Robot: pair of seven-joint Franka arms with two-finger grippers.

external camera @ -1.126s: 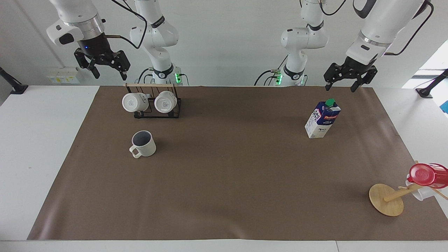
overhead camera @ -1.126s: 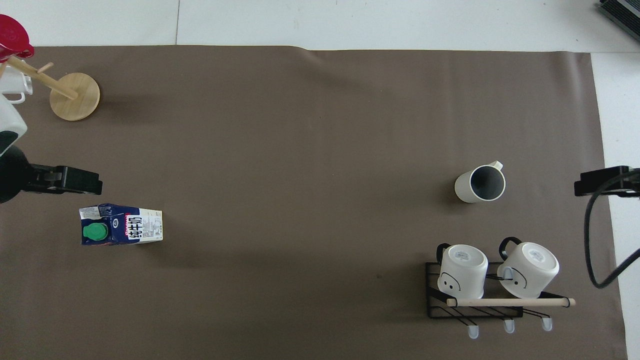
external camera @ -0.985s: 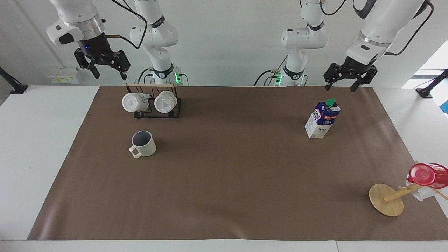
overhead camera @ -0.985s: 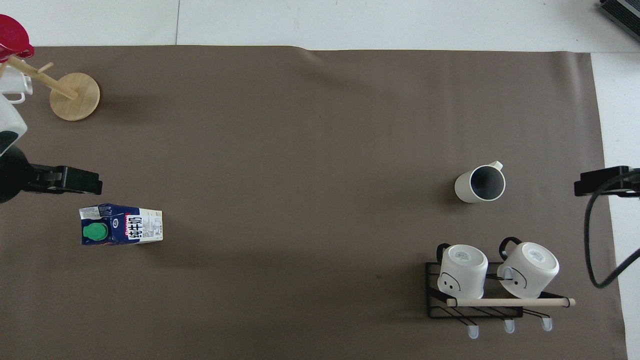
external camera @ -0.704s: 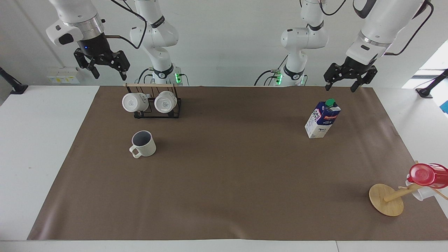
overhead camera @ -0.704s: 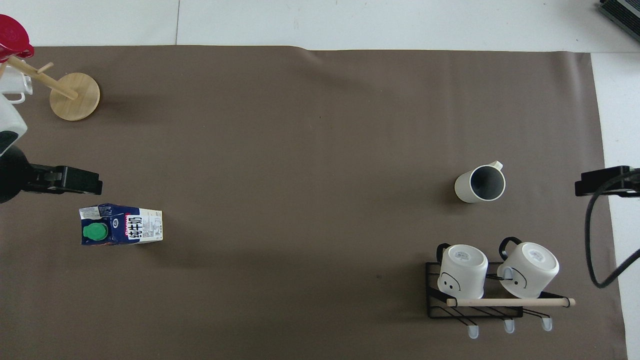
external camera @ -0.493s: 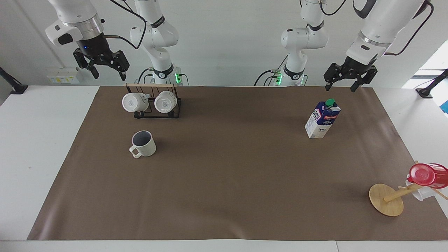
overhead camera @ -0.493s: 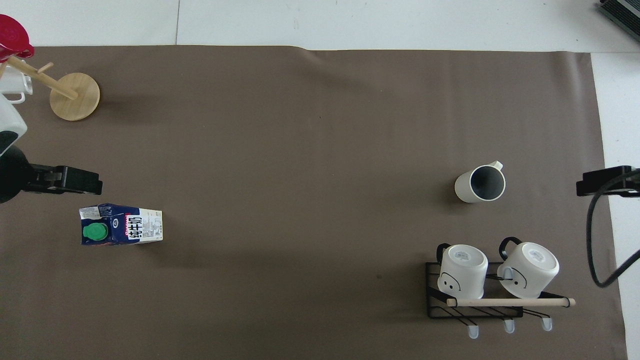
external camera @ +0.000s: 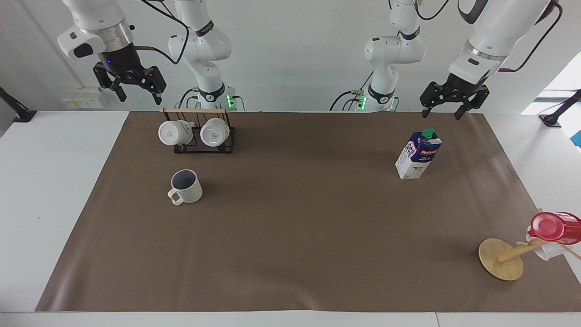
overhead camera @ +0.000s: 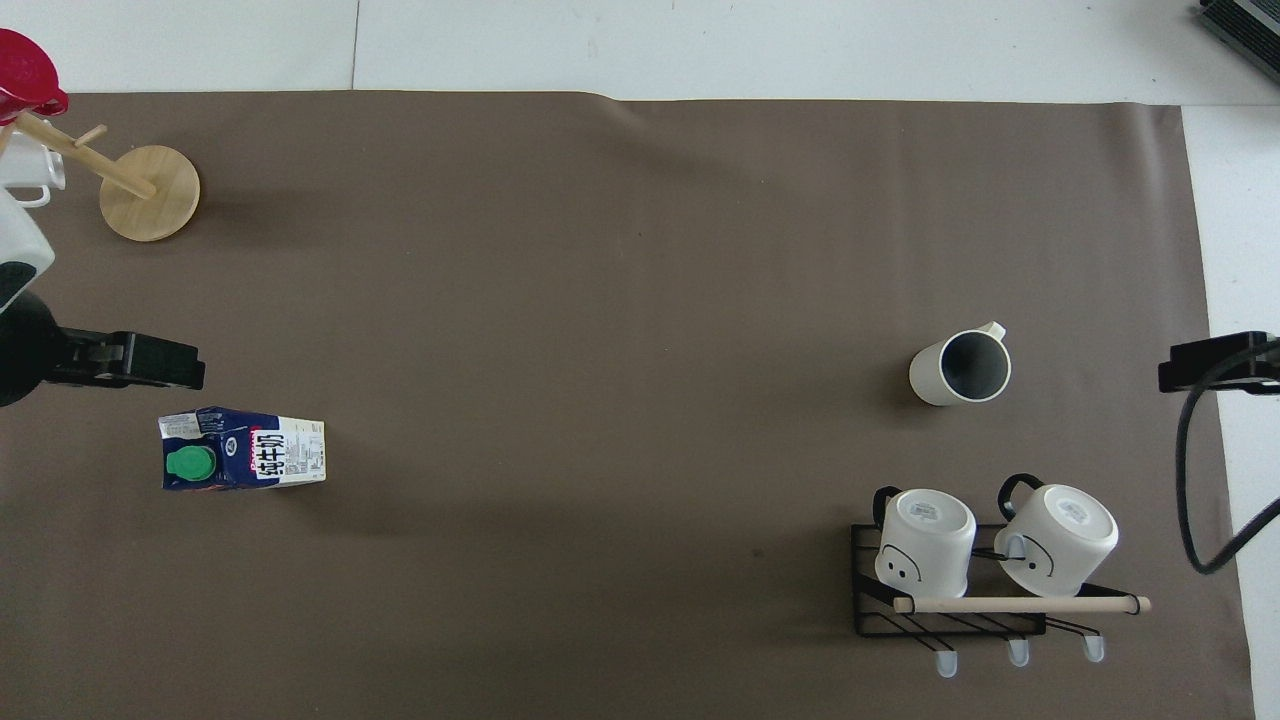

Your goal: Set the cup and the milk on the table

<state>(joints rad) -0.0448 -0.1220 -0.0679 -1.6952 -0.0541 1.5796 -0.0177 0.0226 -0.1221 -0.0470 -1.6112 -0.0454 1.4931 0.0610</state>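
The cream-white cup (external camera: pixel 186 186) (overhead camera: pixel 960 368) stands upright on the brown sheet of the table (external camera: pixel 295 227), its dark inside showing. The blue and white milk (external camera: pixel 418 154) (overhead camera: pixel 243 448) with a green cap stands upright on the sheet toward the left arm's end. My left gripper (external camera: pixel 441 114) (overhead camera: pixel 150 365) hangs open and empty, high over the sheet beside the milk. My right gripper (external camera: pixel 139 96) (overhead camera: pixel 1215 362) hangs open and empty, high over the sheet's edge at the right arm's end. Neither gripper touches anything.
A black wire rack (external camera: pixel 199 136) (overhead camera: pixel 960 590) with two white mugs stands nearer to the robots than the cup. A wooden mug stand (external camera: pixel 501 259) (overhead camera: pixel 150 192) carrying a red translucent cup (external camera: pixel 553 227) sits at the left arm's end, farther from the robots than the milk.
My right gripper has drifted slightly toward the right arm's end of the table. The left gripper, cup and milk have not moved.
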